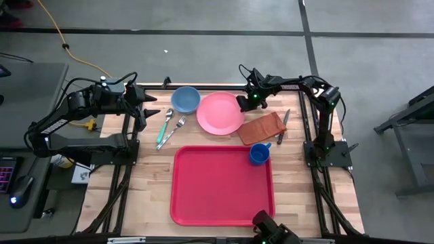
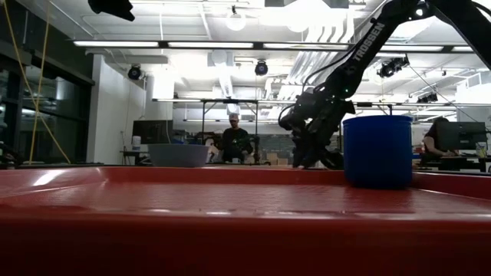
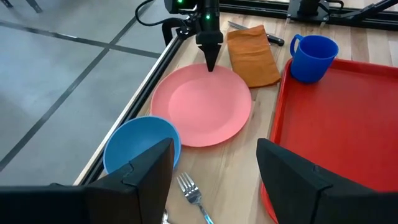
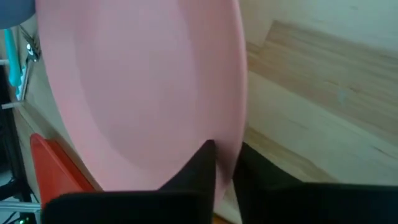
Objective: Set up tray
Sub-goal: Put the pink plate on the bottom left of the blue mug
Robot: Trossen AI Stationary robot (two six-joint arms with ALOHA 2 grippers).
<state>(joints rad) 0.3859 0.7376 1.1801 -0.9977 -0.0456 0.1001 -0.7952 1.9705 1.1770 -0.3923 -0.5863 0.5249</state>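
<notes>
Two claws in view. Right claw (image 1: 248, 102) sits at the far right edge of the round flat pink plastic plate (image 1: 220, 112), fingers (image 4: 198, 169) pinched together on the plate's rim, one finger over the top face and one under the edge; grasping the plate. Plate lies flat on the light wooden plank tabletop (image 1: 152, 169), toward the far side, middle. Just beside the plate on its left is a round blue plastic bowl (image 1: 185, 99), touching or nearly touching the plate; cannot tell which. To the plate's right lies a folded orange-brown cloth napkin (image 1: 261, 127), with a dark-handled knife (image 1: 283, 125) just beyond it toward the right arm's base. Small blue plastic cup with a handle (image 1: 259, 153) stands upright on the far right corner of the large flat red plastic rectangular tray (image 1: 217, 193). Tray has rounded corners and a low rim and lies on the near middle of the tabletop, its far edge near the plate and napkin. Silver metal fork (image 1: 175, 127) and a teal-handled utensil (image 1: 165, 129) lie left of the plate, near the tray's far left corner.

Left claw (image 1: 146, 108) hangs at the far left of the tabletop, released, fingers (image 3: 146, 171) spread wide, nothing between them, pointing toward bowl and plate. Low view shows a person (image 2: 234, 138) in the room beyond.
</notes>
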